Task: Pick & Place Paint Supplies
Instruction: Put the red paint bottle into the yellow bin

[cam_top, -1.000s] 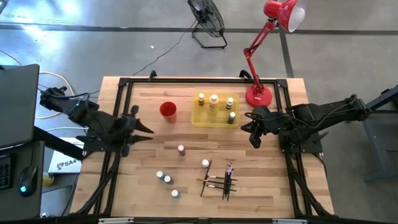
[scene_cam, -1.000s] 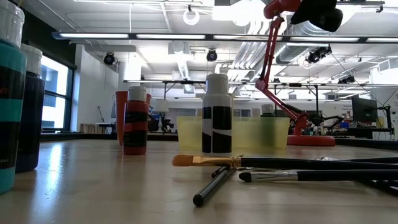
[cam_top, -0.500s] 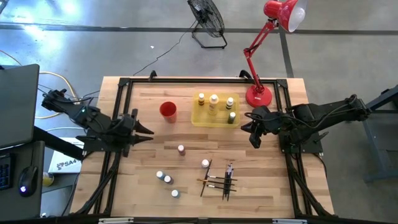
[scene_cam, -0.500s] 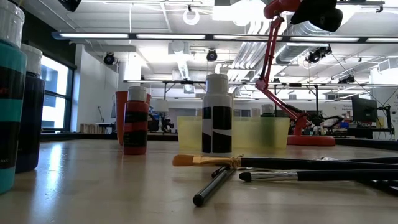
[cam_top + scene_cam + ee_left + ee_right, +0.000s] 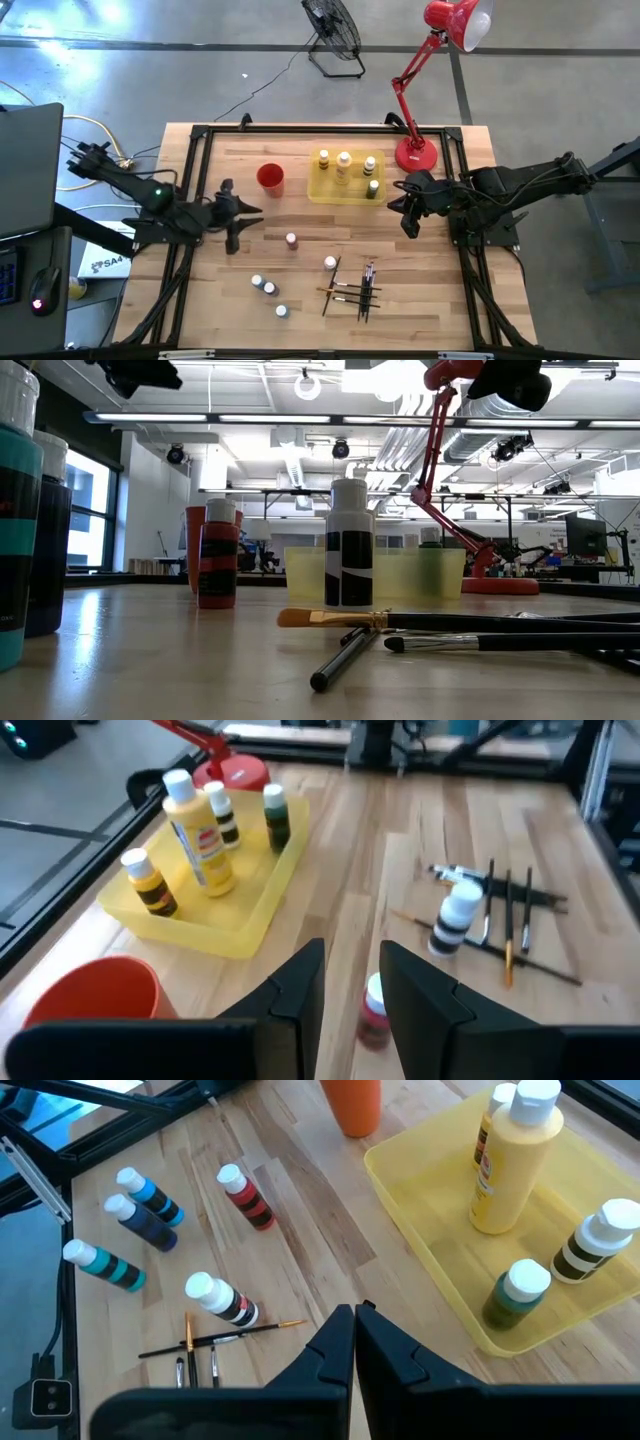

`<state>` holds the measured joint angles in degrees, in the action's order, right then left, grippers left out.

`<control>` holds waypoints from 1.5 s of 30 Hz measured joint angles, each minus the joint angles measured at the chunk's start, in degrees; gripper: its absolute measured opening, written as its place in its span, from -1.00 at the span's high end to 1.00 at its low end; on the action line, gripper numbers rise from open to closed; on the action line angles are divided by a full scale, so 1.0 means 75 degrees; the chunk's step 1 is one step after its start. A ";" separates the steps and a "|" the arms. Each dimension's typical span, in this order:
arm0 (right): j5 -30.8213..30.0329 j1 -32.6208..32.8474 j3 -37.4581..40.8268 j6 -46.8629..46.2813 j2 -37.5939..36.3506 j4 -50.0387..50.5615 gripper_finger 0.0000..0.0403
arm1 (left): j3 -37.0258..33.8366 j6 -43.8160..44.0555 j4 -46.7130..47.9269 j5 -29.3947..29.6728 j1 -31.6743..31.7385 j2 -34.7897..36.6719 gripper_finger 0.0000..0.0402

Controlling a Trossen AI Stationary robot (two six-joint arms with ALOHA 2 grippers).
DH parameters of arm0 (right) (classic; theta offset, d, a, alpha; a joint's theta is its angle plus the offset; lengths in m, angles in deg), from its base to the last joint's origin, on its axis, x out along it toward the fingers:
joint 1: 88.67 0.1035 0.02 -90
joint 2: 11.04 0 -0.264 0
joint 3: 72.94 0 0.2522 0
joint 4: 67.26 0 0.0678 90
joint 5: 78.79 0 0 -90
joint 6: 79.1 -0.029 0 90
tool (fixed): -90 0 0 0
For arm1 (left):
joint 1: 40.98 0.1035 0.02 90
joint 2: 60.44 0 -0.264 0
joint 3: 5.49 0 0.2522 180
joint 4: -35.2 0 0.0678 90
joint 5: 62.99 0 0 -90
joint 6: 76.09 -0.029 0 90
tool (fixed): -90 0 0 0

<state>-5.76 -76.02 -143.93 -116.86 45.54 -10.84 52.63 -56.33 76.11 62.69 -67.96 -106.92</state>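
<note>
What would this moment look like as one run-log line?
left gripper: open, over table near red bottle | right gripper: shut, waiting beside yellow tray | tray: four bottles

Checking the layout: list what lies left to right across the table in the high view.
Left tool → red cup → red-bodied bottle → yellow tray → right tool → red lamp's base.

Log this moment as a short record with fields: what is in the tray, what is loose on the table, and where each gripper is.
tray: yellow tray holding four bottles
loose bottles: red bottle, white-and-black bottle, three blue-toned bottles
brushes: paintbrushes lying on the table near the white-and-black bottle
red cup: red cup beside the tray
left gripper: left gripper open, empty, aimed at the red bottle
right gripper: right gripper shut, empty, beside the tray
</note>
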 joint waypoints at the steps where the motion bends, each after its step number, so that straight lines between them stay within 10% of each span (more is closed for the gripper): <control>1: 0.0003 0.0000 0.0000 0.0002 0.0003 0.0000 0.98 | 0.0000 -0.0029 0.0055 -0.0008 0.0000 -0.0087 0.53; 14: 0.0061 0.0000 0.0000 0.0055 0.0003 0.0009 0.98 | 0.0000 0.0015 0.0201 -0.0596 0.0005 -0.0932 0.50; 30: 0.0061 0.0000 0.0000 0.0061 0.0003 0.0009 0.98 | 0.0006 0.0369 -0.0360 -0.0894 0.0005 -0.2672 -0.47; 45: 0.0064 0.0000 0.0000 0.0061 0.0003 0.0009 0.98 | 0.0006 0.0637 -0.0846 -0.1809 0.1156 -0.3795 -0.58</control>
<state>-5.28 -76.02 -143.93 -116.40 45.56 -10.78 52.67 -51.56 69.76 49.12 -59.29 -135.37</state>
